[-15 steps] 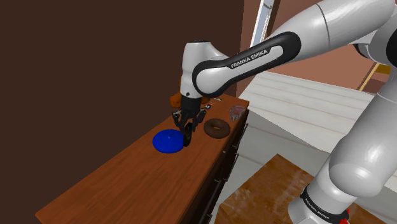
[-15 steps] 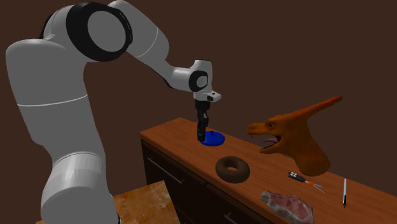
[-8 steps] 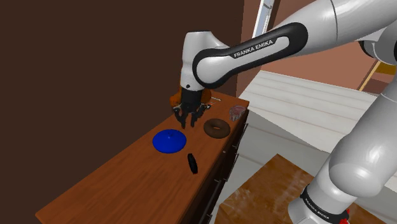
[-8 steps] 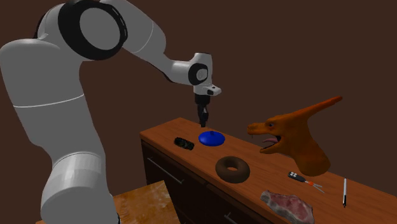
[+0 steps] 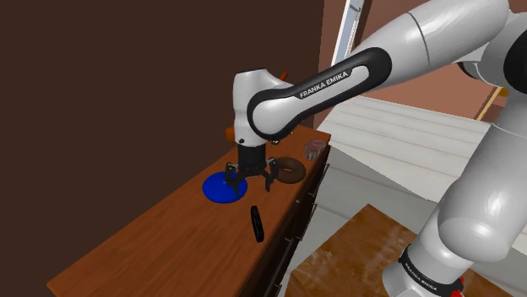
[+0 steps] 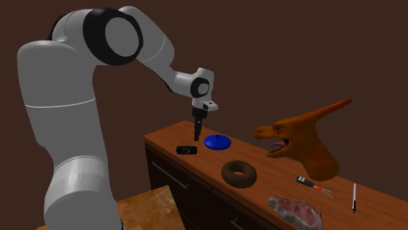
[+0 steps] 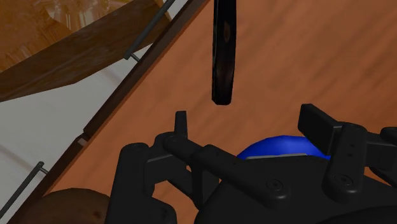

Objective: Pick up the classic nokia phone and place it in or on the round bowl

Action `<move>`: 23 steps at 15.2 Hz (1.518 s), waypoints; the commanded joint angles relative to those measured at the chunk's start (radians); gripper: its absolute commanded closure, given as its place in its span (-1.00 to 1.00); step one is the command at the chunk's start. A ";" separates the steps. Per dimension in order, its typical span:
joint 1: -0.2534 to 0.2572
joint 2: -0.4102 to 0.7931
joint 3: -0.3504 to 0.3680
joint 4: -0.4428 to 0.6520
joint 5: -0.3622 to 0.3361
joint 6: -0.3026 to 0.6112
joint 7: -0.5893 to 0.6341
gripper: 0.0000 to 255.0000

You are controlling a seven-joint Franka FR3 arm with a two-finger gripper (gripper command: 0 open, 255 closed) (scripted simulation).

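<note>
The black phone lies on the wooden cabinet top near its front edge, a short way from the blue round bowl. My gripper hangs open and empty above the bowl's rim on the phone's side. From the second exterior view the phone lies left of the bowl, with the gripper just above and between them. In the wrist view the phone lies out beyond my gripper, whose fingers stand apart. The blue bowl shows behind the hand.
A brown ring-shaped doughnut sits next to the bowl. Farther along stand an orange dragon head, a slab of meat, a small tool and a pen. The cabinet's drawer fronts drop off beside the phone.
A second ago the phone was between my fingers at the bowl's rim. It has since come free and now lies on the cabinet top. My gripper has opened wide and shifted toward the phone.
</note>
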 commanded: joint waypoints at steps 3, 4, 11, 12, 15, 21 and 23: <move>0.005 0.024 0.003 -0.036 -0.002 0.049 0.021 -1.00; 0.006 0.031 0.004 -0.044 -0.004 0.062 0.023 -1.00; 0.009 0.048 0.005 -0.063 -0.011 0.097 0.028 -1.00; 0.009 0.048 0.005 -0.063 -0.011 0.097 0.028 -1.00; 0.009 0.048 0.005 -0.063 -0.011 0.097 0.028 1.00; 0.009 0.048 0.004 -0.063 -0.011 0.097 0.028 1.00; 0.009 0.047 0.004 -0.063 -0.011 0.096 0.028 1.00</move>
